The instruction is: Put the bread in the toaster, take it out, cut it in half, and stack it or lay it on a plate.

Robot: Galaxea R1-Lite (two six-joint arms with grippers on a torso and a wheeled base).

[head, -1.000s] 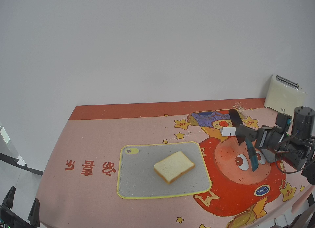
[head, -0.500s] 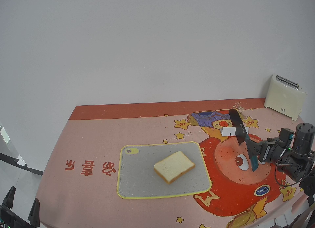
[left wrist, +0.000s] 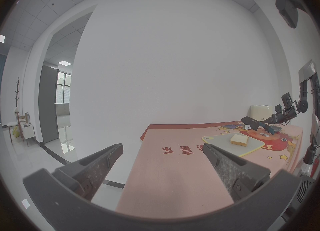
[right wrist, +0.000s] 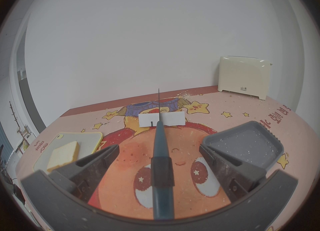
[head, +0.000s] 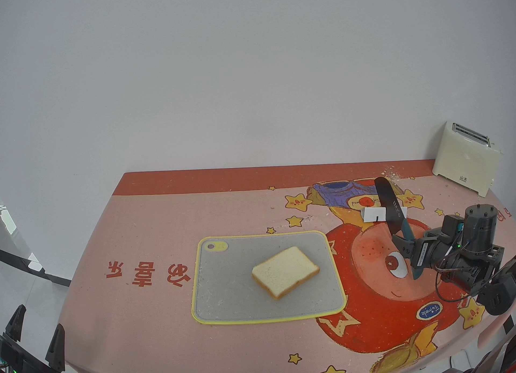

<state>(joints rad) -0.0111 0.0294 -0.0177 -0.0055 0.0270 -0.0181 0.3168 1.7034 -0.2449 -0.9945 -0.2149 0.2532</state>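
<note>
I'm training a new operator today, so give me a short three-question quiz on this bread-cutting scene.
1. True or false: the bread slice lies whole on the cutting board.
2. The handle of the knife is: A) lying flat on the cutting board, B) between the open fingers of the right tool, C) resting on the bread slice.
3. Fill in: the left tool, off the table's left side, is ___ (open or shut).

Key: 1 true; 2 B; 3 open.
</note>
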